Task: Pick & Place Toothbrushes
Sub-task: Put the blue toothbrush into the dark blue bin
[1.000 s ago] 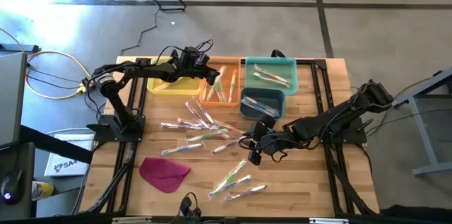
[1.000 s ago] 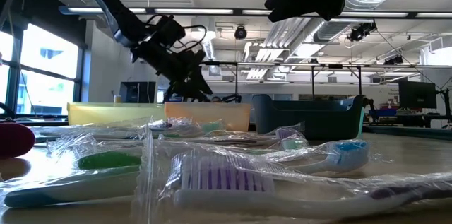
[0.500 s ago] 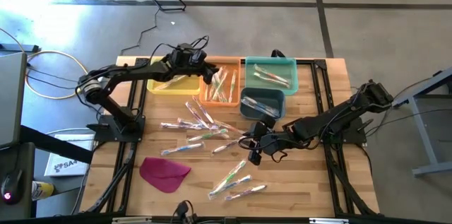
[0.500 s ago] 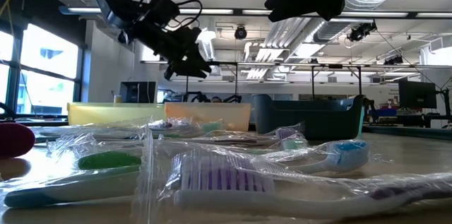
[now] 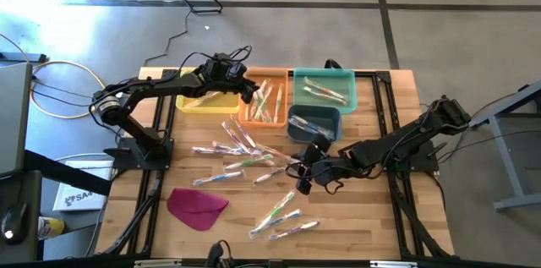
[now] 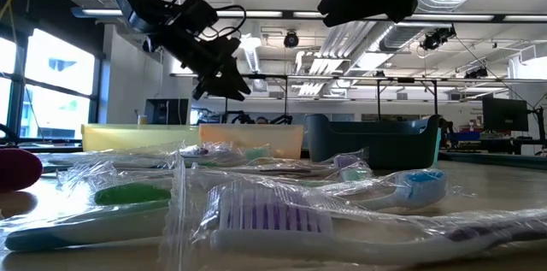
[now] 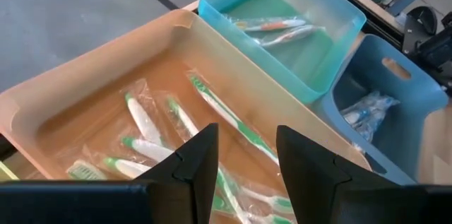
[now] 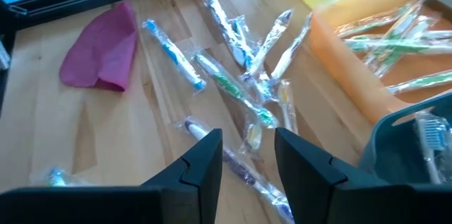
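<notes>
Left hand (image 5: pixel 250 93), fingers apart and empty, hovers over the orange bin (image 5: pixel 254 114); right hand (image 5: pixel 302 174), also apart, hangs above toothbrushes (image 5: pixel 241 156) scattered across the desk (image 5: pixel 372 226).

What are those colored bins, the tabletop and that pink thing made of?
The orange bin and teal bin look like smooth, slightly see-through plastic with a soft sheen. The tabletop appears to be wood: pale planks with visible grain. The magenta piece looks like soft matte cloth or felt, folded; hard to say which.

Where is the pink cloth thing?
The flat magenta cloth piece lies on the wooden table, near its front left corner in the high view, left of the loose wrapped toothbrushes.
</notes>
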Tool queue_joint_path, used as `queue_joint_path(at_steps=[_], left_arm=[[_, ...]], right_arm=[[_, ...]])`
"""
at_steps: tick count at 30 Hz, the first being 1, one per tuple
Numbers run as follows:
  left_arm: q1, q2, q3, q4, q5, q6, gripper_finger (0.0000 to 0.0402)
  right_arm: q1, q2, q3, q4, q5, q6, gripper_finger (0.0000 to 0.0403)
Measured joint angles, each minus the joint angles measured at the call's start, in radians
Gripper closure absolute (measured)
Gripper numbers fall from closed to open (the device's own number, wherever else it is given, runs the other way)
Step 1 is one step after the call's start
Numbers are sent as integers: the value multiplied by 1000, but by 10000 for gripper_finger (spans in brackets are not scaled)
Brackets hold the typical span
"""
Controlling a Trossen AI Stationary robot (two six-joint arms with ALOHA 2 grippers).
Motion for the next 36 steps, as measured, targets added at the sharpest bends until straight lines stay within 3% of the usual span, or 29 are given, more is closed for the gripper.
queue_joint_path(at_steps=[5,12,18,31,36], left_arm=[[-13,0,0,6,-9,21,261],[-113,0,0,92,-39,132,261],[-202,0,0,128,-29,229,261],[-318,-56,-4,128,-20,247,261],[-370,-113,-33,158,-94,262,261]], right_arm=[[0,0,0,0,25,0,280],[0,0,0,0,86,6,280],[0,0,0,0,60,7,280],[3,0,0,-8,41,-58,280],[3,0,0,-7,40,-105,280]])
